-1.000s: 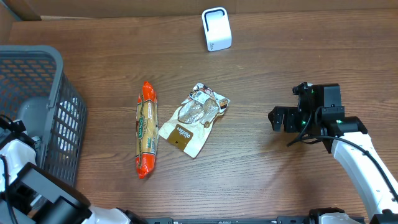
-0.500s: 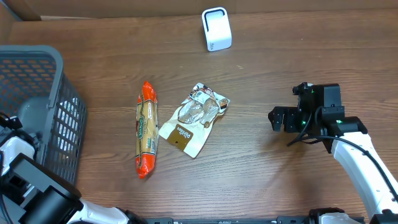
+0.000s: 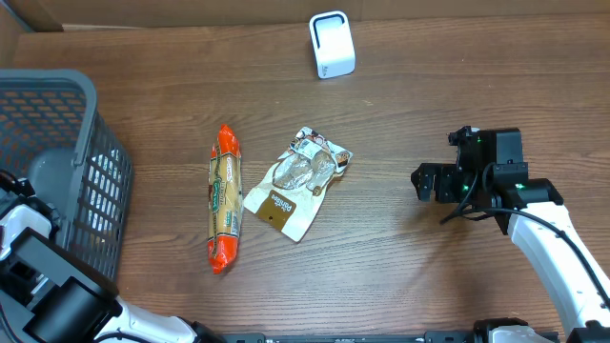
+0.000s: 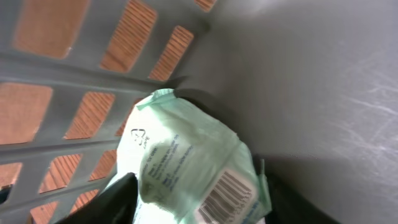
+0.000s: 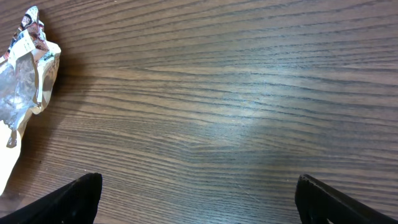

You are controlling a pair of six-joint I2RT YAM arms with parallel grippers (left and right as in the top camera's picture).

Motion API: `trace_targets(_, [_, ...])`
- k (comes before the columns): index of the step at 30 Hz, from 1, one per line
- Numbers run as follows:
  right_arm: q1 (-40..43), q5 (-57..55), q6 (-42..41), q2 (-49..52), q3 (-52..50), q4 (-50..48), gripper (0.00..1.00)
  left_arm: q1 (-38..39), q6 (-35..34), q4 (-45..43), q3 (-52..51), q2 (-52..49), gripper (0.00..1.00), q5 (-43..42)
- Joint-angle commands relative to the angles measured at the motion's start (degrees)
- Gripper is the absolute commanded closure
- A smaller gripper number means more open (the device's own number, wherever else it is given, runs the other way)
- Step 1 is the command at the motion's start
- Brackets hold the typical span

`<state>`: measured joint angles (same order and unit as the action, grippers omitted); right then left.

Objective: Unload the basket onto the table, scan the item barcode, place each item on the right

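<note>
A pale green packet (image 4: 186, 168) with a barcode (image 4: 227, 193) on its near face lies in the corner of the grey basket (image 4: 93, 74). My left gripper (image 4: 196, 202) is closing on the packet, a dark finger at each side. In the overhead view the left arm (image 3: 29, 248) reaches down into the basket (image 3: 57, 105), and the packet is hidden there. The white scanner (image 3: 332, 44) stands at the table's far edge. My right gripper (image 3: 426, 181) hovers open over bare wood (image 5: 199, 124) at the right, with nothing between its fingers.
An orange-ended long snack pack (image 3: 225, 197) and a clear-and-cream snack pouch (image 3: 297, 181) lie mid-table between the basket and the right arm. The pouch's edge (image 5: 22, 81) shows at the left of the right wrist view. The basket's slatted walls stand close around my left gripper.
My left gripper's fingers have closed partway from wide open around the green packet. The left arm shifted slightly in the basket. The right arm has not moved.
</note>
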<state>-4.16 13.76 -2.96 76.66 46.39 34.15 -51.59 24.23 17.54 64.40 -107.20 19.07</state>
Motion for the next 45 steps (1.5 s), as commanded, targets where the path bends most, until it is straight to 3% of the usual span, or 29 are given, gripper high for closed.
trace_targets(1, [-0.28, 0.46, -0.02, -0.07, 1.14, -0.22, 0.00, 0.63, 1.27, 4.61, -4.20, -5.99, 0.55, -2.21])
trace_targets(6, [-0.28, 0.46, -0.02, -0.07, 1.14, -0.22, 0.00, 1.51, 1.27, 6.29, -4.20, -5.99, 0.70, -4.61])
trace_targets(10, [-0.28, 0.46, -0.02, -0.07, 1.14, -0.22, 0.00, 2.38, 1.27, 8.48, -4.20, -5.99, 0.96, -7.96])
trace_targets(17, [-0.28, 0.48, -0.02, -0.07, 1.14, -0.22, 0.00, 3.67, -0.44, 10.19, -3.82, -5.90, 0.96, -10.62])
trace_targets(26, [-0.28, 0.46, -0.02, -0.07, 1.14, -0.22, 0.00, 4.48, -12.13, 20.79, 6.93, -5.49, 0.96, -13.64])
trace_targets(38, [-0.28, 0.46, -0.02, -0.07, 1.14, -0.22, 0.00, 5.99, -13.14, 45.11, 38.93, -5.46, 0.96, -18.16])
trace_targets(45, [-0.28, 0.46, -0.02, -0.07, 1.14, -0.22, 0.00, 8.11, -13.18, 57.42, 63.14, -5.44, 0.96, -28.50])
